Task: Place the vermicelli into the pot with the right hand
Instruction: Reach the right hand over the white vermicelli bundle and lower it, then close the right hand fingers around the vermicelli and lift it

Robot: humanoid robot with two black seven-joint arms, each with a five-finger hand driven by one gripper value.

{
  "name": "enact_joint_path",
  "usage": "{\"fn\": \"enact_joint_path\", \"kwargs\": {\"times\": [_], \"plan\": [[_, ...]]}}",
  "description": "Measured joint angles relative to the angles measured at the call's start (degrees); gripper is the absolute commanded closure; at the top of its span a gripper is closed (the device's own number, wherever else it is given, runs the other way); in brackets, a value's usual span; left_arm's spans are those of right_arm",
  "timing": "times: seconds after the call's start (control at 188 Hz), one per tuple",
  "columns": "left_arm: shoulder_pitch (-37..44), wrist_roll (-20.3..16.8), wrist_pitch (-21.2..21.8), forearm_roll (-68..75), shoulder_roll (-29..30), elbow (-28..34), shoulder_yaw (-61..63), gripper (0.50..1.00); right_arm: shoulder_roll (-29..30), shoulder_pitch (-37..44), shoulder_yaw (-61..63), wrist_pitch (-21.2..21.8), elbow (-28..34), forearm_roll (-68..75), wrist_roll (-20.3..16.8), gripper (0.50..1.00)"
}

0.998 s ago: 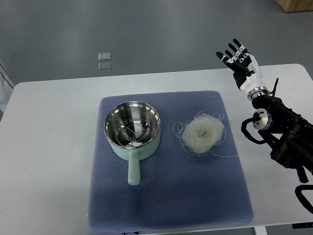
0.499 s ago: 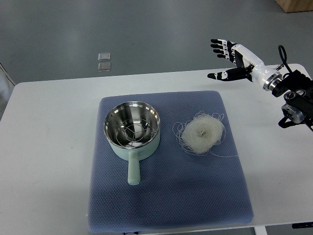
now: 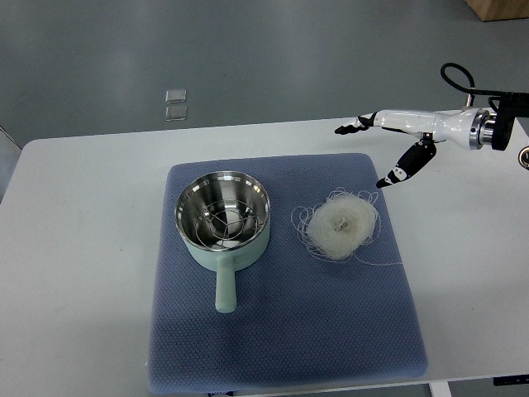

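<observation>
Vermicelli (image 3: 339,225): a loose pale nest just right of the pot (image 3: 223,217), on the blue mat (image 3: 289,331); likely light, brittle and springy.
Hold: best pinched across its dense middle, not the stray strands.
Right hand (image 3: 395,145): fingers spread wide, empty, hovering beyond the nest, touching nothing.

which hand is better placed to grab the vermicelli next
The right hand. It hangs open above the far right corner of the mat, close to the vermicelli, which lies right of the pot. No left hand shows.
</observation>
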Motion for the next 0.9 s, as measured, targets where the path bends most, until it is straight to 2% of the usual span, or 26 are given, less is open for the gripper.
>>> {"fn": "enact_joint_path", "kwargs": {"times": [0.096, 0.239, 0.903], "plan": [[0.0, 0.0, 0.0, 0.0, 0.0, 0.0, 0.0, 0.5, -0.25, 1.08, -1.0, 1.15, 2.15, -7.87, 0.03, 0.576], [0.0, 0.0, 0.0, 0.0, 0.0, 0.0, 0.0, 0.5, 0.91, 3.3, -4.42, 0.26, 3.14, -14.28, -0.16, 0.576], [0.0, 0.0, 0.0, 0.02, 0.0, 0.0, 0.01, 0.5, 8.16, 2.86, -10.81, -1.28, 3.36, -16.19, -0.7, 0.576]]}}
